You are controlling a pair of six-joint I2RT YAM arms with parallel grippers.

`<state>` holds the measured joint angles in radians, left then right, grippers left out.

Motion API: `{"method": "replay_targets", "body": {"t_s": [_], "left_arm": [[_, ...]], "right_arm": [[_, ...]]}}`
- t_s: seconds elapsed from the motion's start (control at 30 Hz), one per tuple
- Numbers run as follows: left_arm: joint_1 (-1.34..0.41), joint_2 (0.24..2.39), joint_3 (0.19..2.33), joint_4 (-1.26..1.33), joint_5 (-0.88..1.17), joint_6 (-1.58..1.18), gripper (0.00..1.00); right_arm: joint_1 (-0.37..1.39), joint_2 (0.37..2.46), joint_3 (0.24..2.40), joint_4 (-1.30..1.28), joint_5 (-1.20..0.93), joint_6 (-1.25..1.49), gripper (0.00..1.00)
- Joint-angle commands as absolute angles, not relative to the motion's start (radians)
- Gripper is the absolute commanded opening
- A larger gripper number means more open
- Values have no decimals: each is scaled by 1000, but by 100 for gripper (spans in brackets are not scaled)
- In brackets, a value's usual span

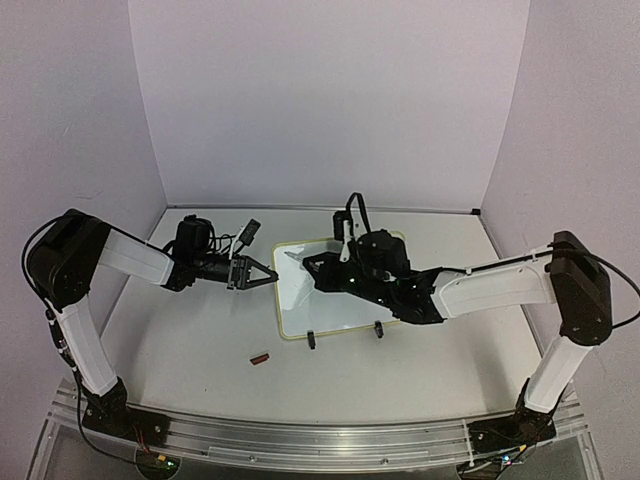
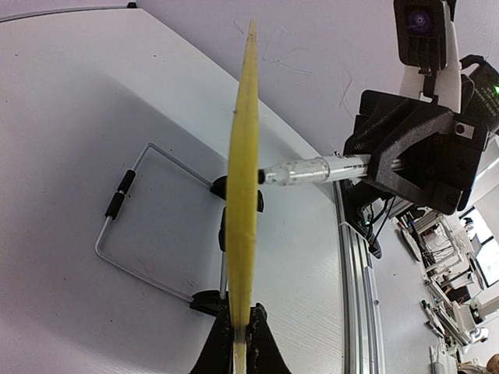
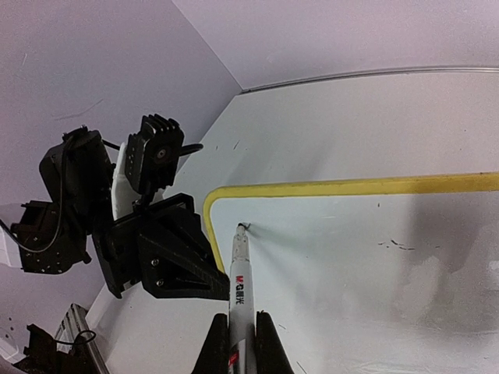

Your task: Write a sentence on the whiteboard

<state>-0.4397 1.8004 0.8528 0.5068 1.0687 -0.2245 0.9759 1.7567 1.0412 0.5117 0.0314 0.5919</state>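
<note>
The small white rectangular whiteboard with rounded corners and a thin pale-yellow frame sits on the white table near its middle, between the two arms. The left gripper is pinched tight on the board's left edge, one black finger on each side of the yellow frame. From that wrist the board shows edge-on: its bent wire stand with small black sleeves juts from one side, and the slim silver-barrelled marker meets the opposite face. The right gripper is clamped narrow around the marker's barrel, with the nib pressed to the white surface just inside the board's far-left corner, where a tiny dark stroke sits at the tip. A few faint dark flecks lie further along the surface – too small to read as letters. Two small black clips sit on the board's near edge, and a small dark-red object lies on the table, well apart from the board, towards the left arm's side.
</note>
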Motion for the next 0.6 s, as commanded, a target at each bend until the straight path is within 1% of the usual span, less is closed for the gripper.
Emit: {"method": "replay_targets", "body": {"t_s": [0.0, 0.57], "left_arm": [[-446, 1780, 846, 503, 1077, -196, 0], [-446, 1780, 848, 497, 1074, -195, 0]], "right_arm": [[970, 1788, 1087, 528, 24, 594, 0], [970, 1782, 1058, 485, 8, 610, 0]]}}
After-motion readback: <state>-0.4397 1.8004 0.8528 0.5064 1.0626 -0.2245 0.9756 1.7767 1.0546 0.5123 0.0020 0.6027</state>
